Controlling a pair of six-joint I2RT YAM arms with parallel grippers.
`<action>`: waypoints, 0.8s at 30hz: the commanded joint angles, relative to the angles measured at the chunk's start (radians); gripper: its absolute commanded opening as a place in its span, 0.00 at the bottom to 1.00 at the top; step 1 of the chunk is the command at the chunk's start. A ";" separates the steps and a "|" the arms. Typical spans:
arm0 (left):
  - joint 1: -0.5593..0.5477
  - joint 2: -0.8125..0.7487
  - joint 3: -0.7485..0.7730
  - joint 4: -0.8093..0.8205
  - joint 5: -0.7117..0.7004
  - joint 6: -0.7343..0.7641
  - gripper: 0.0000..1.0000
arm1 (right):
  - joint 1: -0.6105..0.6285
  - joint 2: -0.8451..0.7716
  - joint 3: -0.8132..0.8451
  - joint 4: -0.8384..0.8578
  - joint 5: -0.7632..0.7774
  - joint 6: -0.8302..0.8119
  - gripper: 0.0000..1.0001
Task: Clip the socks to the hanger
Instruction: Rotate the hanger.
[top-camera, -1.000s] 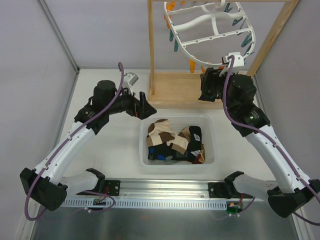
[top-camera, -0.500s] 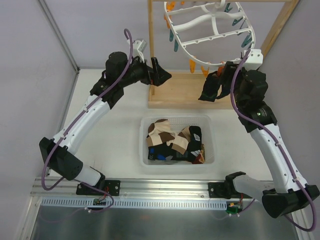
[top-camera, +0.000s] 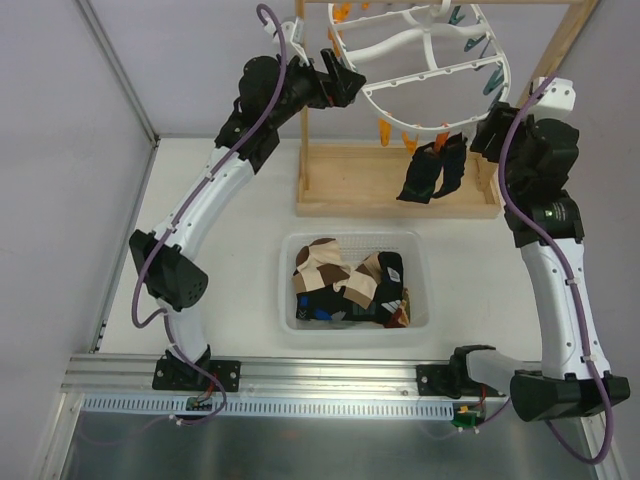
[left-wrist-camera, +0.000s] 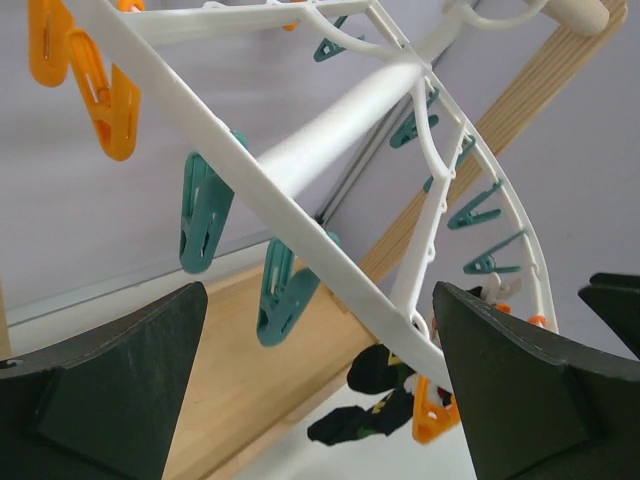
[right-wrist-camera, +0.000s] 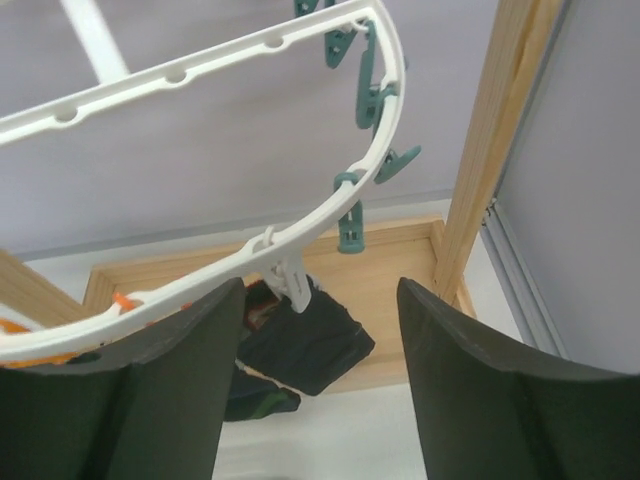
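Observation:
The white hanger (top-camera: 425, 68) hangs from the wooden frame, rimmed with orange and teal pegs. Two black socks (top-camera: 430, 172) dangle from pegs on its near rim. In the right wrist view a white peg (right-wrist-camera: 291, 282) grips one black sock (right-wrist-camera: 310, 345). The other black sock (left-wrist-camera: 380, 412), with green and yellow marks, hangs by an orange peg. Tan, brown and white socks (top-camera: 325, 262) lie in the bin. My left gripper (top-camera: 347, 85) (left-wrist-camera: 318, 296) is open at the hanger's left rim (left-wrist-camera: 330, 235). My right gripper (top-camera: 483, 133) (right-wrist-camera: 320, 290) is open and empty, just right of the hung socks.
The wooden frame (top-camera: 400, 192) stands at the back, its base under the hanger and a slanted post (right-wrist-camera: 500, 120) to the right. A clear plastic bin (top-camera: 420, 248) sits mid-table. Grey walls close in both sides.
My left arm rose from beside the bin up to the hanger's left rim. My right gripper drew back to the right from the black socks, which stay hanging, and its jaws narrowed a little.

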 joint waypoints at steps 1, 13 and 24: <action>-0.008 0.059 0.067 0.115 -0.043 -0.048 0.96 | -0.010 -0.062 0.026 -0.036 -0.155 0.040 0.68; -0.154 -0.022 -0.224 0.462 -0.257 -0.166 0.49 | 0.033 -0.130 -0.040 0.005 -0.456 0.127 0.72; -0.243 -0.128 -0.487 0.703 -0.431 -0.321 0.32 | 0.160 -0.111 -0.043 0.008 -0.447 0.037 0.72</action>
